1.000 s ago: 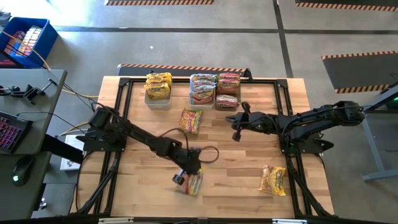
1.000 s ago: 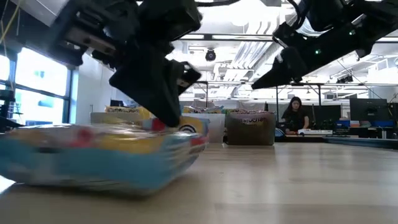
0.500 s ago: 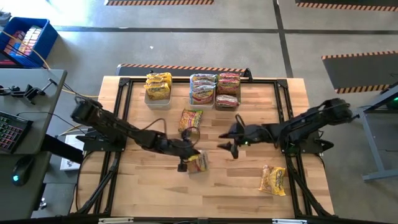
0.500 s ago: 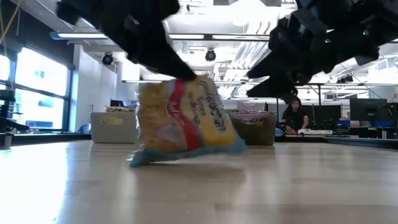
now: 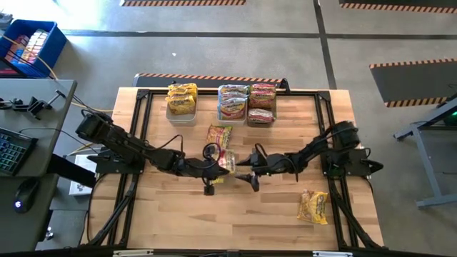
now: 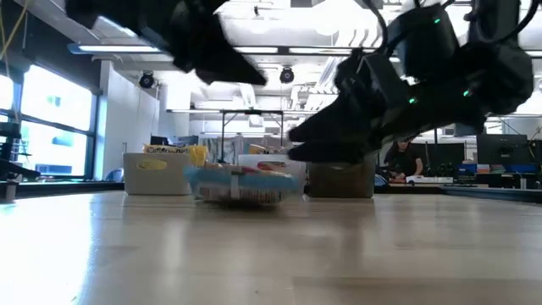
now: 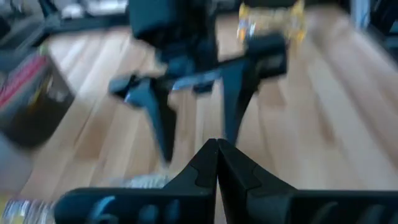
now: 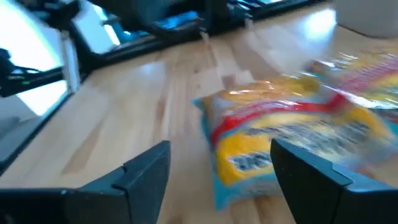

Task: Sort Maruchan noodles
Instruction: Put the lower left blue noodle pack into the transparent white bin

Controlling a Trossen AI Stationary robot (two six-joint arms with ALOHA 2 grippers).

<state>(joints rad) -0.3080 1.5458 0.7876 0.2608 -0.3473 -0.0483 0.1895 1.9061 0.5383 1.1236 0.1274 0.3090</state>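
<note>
At table centre, left gripper [image 5: 211,175] pinched shut beside a noodle packet [image 5: 226,160]; right gripper [image 5: 254,173] spread wide, facing it.

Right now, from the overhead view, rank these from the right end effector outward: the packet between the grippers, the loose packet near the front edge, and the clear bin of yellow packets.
From the right end effector:
1. Packet between the grippers, just left.
2. Loose packet, front right.
3. Clear bin, back left.

Robotics lab: concrete floor [image 5: 214,57] with hazard tape [image 5: 182,3], desk keyboard [image 5: 13,151], ceiling strip lights [image 6: 254,38].
</note>
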